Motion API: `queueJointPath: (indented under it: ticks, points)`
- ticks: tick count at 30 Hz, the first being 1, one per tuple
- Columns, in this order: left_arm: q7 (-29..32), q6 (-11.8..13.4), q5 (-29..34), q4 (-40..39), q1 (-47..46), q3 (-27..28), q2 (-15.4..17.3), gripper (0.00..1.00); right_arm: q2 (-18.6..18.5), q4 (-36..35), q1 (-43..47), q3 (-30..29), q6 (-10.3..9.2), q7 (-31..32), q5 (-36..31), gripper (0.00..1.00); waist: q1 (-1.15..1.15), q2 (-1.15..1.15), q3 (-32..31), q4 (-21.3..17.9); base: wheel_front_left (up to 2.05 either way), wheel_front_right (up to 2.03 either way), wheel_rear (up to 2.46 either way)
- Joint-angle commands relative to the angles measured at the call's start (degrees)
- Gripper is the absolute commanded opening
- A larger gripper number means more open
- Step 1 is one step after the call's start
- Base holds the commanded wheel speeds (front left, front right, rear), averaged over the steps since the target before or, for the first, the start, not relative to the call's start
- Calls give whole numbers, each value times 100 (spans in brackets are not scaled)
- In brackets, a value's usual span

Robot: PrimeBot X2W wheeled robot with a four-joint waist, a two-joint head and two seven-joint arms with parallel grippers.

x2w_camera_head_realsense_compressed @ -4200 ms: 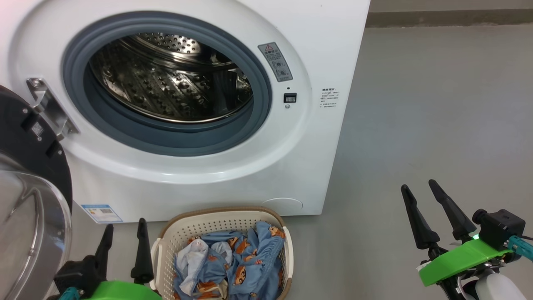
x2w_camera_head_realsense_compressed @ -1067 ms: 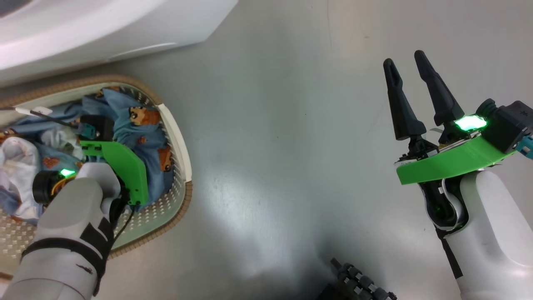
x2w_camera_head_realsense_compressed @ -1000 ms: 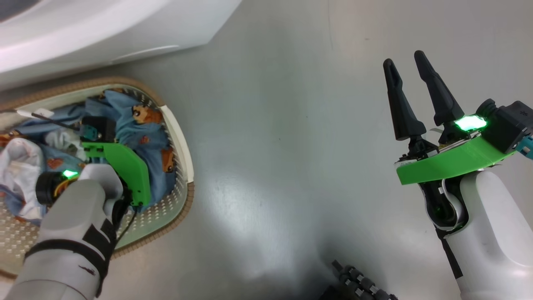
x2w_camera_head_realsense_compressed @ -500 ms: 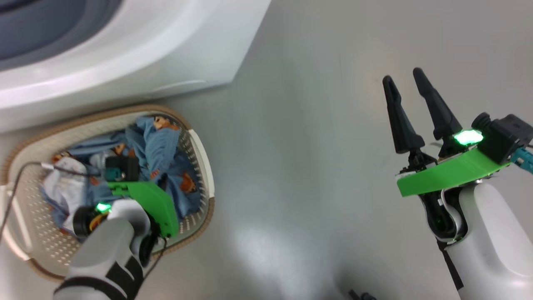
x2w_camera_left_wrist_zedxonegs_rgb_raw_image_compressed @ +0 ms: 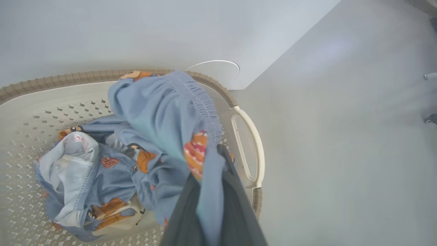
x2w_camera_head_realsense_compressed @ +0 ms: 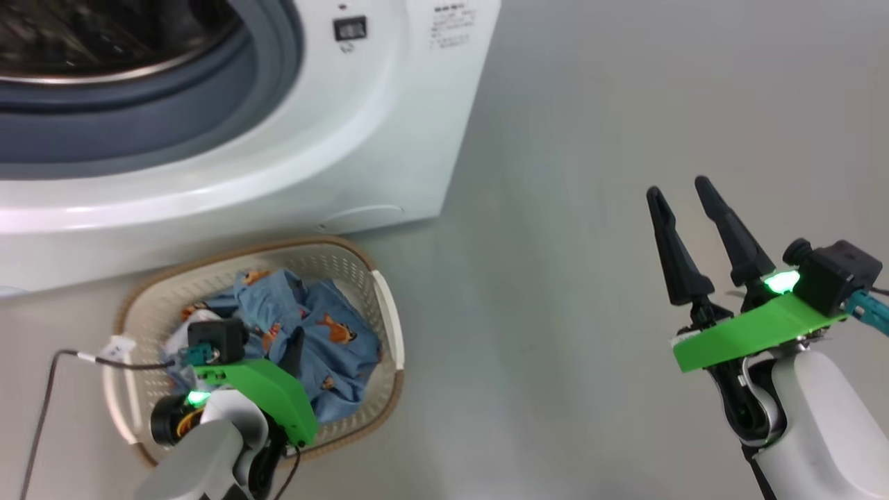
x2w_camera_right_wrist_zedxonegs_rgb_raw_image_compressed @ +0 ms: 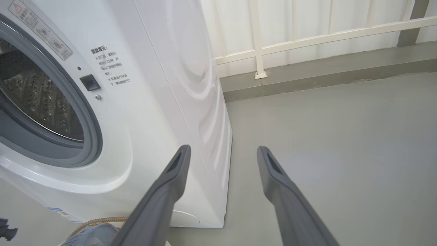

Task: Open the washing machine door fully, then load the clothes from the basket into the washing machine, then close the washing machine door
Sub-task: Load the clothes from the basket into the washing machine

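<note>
Overhead, in the head view, the left gripper (x2w_camera_head_realsense_compressed: 295, 342) with two long dark fingers is seen inside the small cream-white perforated plastic basket (x2w_camera_head_realsense_compressed: 386, 305) with a brown woven-look rim, its jaws clamped on a fold of the light blue fabric clothes (x2w_camera_head_realsense_compressed: 337, 333) printed with orange-brown cartoon figures; the other garments are heaped in the basket beneath and left of the fingers; the basket is set on the grey floor (x2w_camera_head_realsense_compressed: 555, 139) just before the big white front-loading washing machine (x2w_camera_head_realsense_compressed: 389, 125), whose steel perforated drum (x2w_camera_head_realsense_compressed: 104, 35) is exposed inside a grey rubber ring (x2w_camera_head_realsense_compressed: 173, 132); the right gripper (x2w_camera_head_realsense_compressed: 677, 187) is held well apart over bare floor, fingers spread with nothing between them. In the left wrist view, a gathered blue edge with an orange patch is seen pinched between the dark fingers, higher than the pile; a white-lined piece lies at the basket's lower left. In the right wrist view, the spread fingers are pointed past the machine's right corner; a cream railing (x2w_camera_right_wrist_zedxonegs_rgb_raw_image_compressed: 307, 37) is seen behind.
</note>
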Motion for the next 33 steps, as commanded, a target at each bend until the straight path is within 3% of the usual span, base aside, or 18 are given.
queueJointPath:
  ticks: [1, 6, 16, 33]
  points:
    - [-99, -12, -116, -229, 185, 127, 168, 0, -81, -91, 230, 54, 9, -28, -97, 100, 0, 0, -551, 407, 0, 0, 0]
    - [-126, -12, -133, -581, 351, 279, 253, 0, -115, -64, 363, 30, 9, -28, -124, 100, 0, 0, -821, 565, 0, 0, 0]
    - [-130, 33, 595, -1921, 1074, 1290, 306, 0, -152, 18, 729, -17, 9, -28, -146, 100, 0, 0, -1393, 921, 0, 0, 0]
    - [-131, 578, 1972, -4253, 2353, 2534, 112, 0, -196, 73, 1200, -75, 9, -28, -172, 100, 0, 0, -2105, 1252, 0, 0, 0]
